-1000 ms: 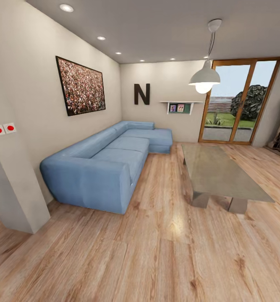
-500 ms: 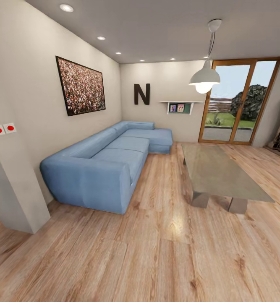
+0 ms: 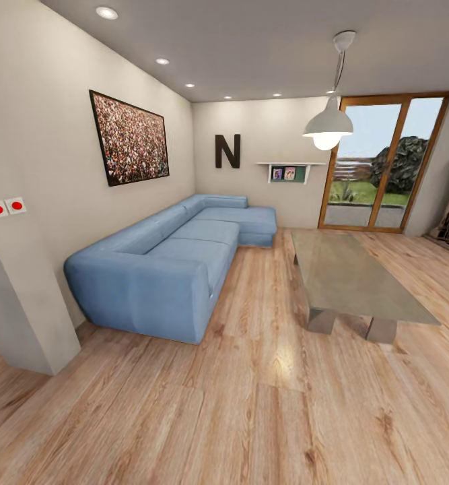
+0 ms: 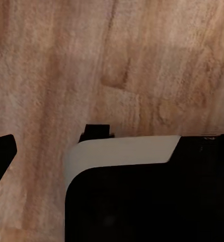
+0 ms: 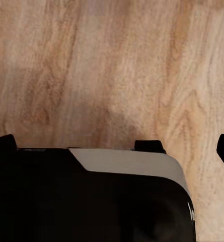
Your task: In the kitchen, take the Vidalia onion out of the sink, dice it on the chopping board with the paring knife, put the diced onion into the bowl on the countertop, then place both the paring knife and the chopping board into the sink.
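Living room, not kitchen: blue sofa (image 3: 177,263), low grey table (image 3: 352,276), glass doors (image 3: 386,162), plank floor (image 3: 251,404). No sink, onion, board, knife or bowl visible; location and long axis impossible to tell. Judged: 0 steps done, all left. Wrist cameras aimed at floor; gripper openings impossible to tell.

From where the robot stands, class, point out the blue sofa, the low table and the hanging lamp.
blue sofa (image 3: 174,259), head view, on the seat cushion.
low table (image 3: 349,273), head view, on the bare tabletop.
hanging lamp (image 3: 328,124), head view, on the white shade.
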Robot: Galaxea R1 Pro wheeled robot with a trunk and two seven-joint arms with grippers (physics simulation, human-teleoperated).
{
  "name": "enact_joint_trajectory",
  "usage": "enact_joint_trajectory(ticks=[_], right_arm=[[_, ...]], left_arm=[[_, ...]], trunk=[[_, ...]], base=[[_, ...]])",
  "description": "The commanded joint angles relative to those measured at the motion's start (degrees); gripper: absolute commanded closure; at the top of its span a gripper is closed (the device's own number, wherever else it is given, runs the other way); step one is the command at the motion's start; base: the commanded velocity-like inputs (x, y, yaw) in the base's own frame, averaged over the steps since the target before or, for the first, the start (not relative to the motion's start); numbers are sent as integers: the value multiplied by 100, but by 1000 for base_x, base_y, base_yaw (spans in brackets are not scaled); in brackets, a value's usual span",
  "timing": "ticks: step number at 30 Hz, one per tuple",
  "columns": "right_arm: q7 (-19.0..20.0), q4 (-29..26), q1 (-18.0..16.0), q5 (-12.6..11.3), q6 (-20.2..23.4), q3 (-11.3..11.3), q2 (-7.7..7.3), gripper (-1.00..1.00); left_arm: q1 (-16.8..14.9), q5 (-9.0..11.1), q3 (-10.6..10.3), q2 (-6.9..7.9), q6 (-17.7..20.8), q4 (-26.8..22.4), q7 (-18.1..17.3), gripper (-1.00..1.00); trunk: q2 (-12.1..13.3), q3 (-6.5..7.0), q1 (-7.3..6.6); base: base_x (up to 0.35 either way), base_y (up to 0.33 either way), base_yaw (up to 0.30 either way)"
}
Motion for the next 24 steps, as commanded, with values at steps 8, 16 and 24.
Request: enact_joint_trajectory(ticks=[8, 16, 24], right_arm=[[-267, -1311, -1, 7, -204, -3, -1, -100], [-471, -2488, -1, 8, -212, -5, -15, -100], [-485, -2487, -1, 3, -285, -14, -134, -100]], left_arm=[[1, -5, 4, 2, -1, -1063, -6, -100], [1, 10, -5, 105, -311, -1770, -36, -100], [1, 34, -1, 85, -1541, -916, 5, -100]], trunk=[[-3, -6, 0], [-3, -6, 0], [-3, -6, 0]], base=[[0, 0, 0], [0, 0, 0], [0, 0, 0]])
